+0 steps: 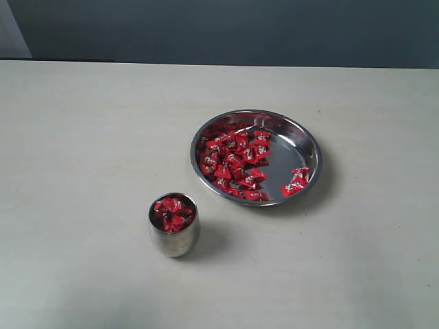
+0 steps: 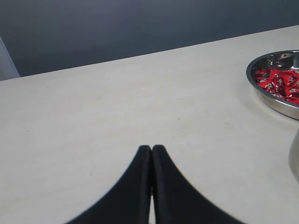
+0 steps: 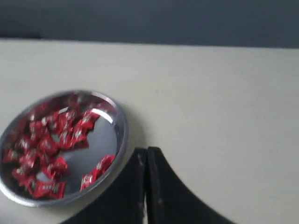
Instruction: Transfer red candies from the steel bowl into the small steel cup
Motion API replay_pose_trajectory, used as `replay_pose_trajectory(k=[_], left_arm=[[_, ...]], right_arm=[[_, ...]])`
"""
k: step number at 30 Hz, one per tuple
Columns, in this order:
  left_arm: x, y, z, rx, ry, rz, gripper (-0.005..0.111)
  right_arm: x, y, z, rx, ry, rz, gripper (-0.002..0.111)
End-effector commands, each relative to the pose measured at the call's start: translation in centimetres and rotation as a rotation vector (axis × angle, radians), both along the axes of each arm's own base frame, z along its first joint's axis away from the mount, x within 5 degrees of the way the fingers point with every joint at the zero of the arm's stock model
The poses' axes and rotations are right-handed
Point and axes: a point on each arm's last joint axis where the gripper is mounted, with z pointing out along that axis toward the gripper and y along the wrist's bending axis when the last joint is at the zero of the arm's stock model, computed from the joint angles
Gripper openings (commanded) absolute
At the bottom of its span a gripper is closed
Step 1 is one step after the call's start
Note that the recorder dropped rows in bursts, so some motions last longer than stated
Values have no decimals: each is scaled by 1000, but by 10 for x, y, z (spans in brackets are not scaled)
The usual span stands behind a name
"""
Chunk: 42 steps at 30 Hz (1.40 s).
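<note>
Left tool and right tool sit closed, empty; red candies (light, slippery foil) probably pinch best across the body.

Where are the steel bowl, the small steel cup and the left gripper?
steel bowl (image 1: 291, 147), exterior view, bare floor
small steel cup (image 1: 173, 241), exterior view, outer wall
left gripper (image 2: 152, 148), left wrist view, between shut fingertips
</note>
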Motion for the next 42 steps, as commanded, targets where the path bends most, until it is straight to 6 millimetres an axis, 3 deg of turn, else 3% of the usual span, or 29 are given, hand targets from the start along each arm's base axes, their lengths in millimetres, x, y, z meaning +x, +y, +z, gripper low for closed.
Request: replay_pose_trajectory(k=[1, 6, 14, 18, 27, 42], left_arm=[[0, 0, 1, -8, -12, -6, 0], [0, 0, 1, -8, -12, -6, 0], [0, 0, 1, -8, -12, -6, 0], [0, 0, 1, -8, -12, -6, 0], [0, 0, 1, -8, -12, -6, 0], [0, 0, 1, -8, -12, -6, 0]], right_arm=[[-45, -18, -17, -5, -166, -150, 0], [-67, -19, -37, -3, -199, -178, 0], [-67, -16, -80, 66, -174, -172, 0], [-72, -18, -88, 12, -256, -176, 0], [-71, -26, -103, -40, -207, -298, 0], [-67, -27, -127, -33, -166, -305, 0]])
